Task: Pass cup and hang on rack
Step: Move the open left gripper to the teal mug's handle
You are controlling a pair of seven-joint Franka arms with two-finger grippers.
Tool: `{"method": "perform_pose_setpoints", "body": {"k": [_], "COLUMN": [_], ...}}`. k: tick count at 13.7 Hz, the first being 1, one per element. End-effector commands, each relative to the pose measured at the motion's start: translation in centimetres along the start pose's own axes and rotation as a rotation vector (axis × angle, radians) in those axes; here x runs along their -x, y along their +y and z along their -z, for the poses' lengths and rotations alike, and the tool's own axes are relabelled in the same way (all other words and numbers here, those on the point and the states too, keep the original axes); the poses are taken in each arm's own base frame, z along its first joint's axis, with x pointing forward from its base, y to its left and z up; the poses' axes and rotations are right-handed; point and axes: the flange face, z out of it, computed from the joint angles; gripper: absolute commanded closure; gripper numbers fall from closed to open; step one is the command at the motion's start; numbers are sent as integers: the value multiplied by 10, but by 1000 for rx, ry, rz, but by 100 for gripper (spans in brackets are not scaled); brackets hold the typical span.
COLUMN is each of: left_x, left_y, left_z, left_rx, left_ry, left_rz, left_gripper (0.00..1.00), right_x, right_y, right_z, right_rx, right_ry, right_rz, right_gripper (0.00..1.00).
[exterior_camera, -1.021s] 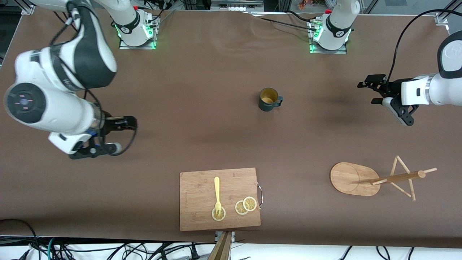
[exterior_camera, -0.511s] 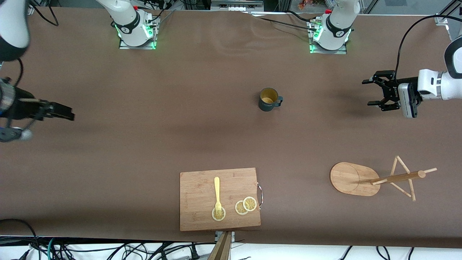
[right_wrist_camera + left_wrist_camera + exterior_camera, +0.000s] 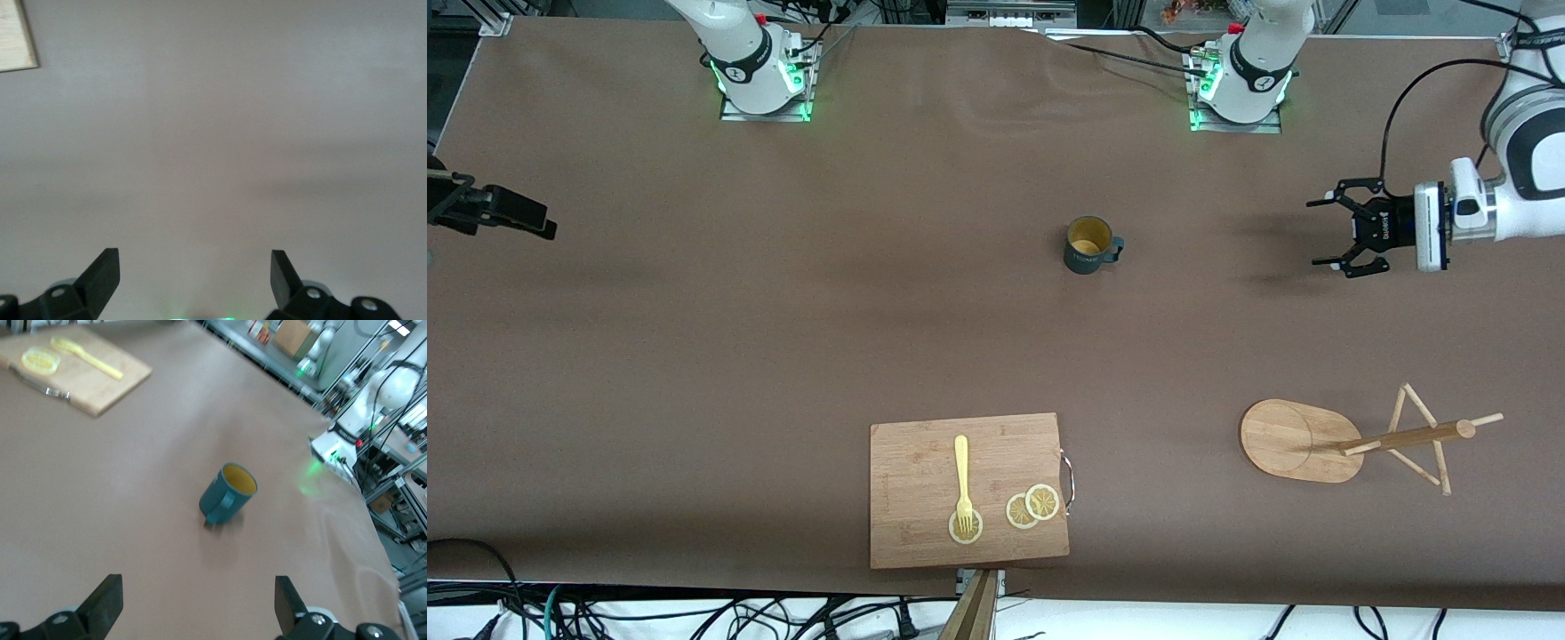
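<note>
The dark teal cup (image 3: 1089, 244) stands upright near the middle of the table, its handle turned toward the left arm's end. It also shows in the left wrist view (image 3: 227, 495). My left gripper (image 3: 1316, 233) is open and empty, well above bare table toward the left arm's end from the cup, and its fingers point at the cup. It shows in its own view (image 3: 198, 613) too. The bamboo rack (image 3: 1294, 440) stands nearer the front camera than that gripper. My right gripper (image 3: 538, 222) is open and empty over the table's edge at the right arm's end; it also shows in its own view (image 3: 195, 277).
A wooden cutting board (image 3: 911, 533) with a yellow fork (image 3: 961, 467) and lemon slices (image 3: 1033, 507) lies by the table's edge nearest the front camera. Its corner shows in the right wrist view (image 3: 15, 40). Both arm bases stand along the edge farthest from that camera.
The right arm has swung out toward the right arm's end of the table. The left gripper has turned level and shifted slightly toward the cup. The cup has not moved.
</note>
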Motion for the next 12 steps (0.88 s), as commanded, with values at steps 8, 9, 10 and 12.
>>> {"method": "perform_pose_setpoints", "body": {"k": [8,9,10,12], "left_x": [68,67,63,72], "left_y": [-38,-39,-35,-36], "left_z": [-166,-187,-214,-248], "left_rx": [14,25,58,36], "left_ry": [341,347,354,363], "left_rz": [-440,-440,-441,-466], "left_gripper": [0,0,0,0], "right_x": [31,32,32,29], "right_y": [18,19,15,16], "right_z": [28,27,26,25], "right_rx": [19,16,16,13], "right_ry": [58,47,40,31], "right_rz": [88,97,99,85], "right_gripper": [0,0,0,0]}}
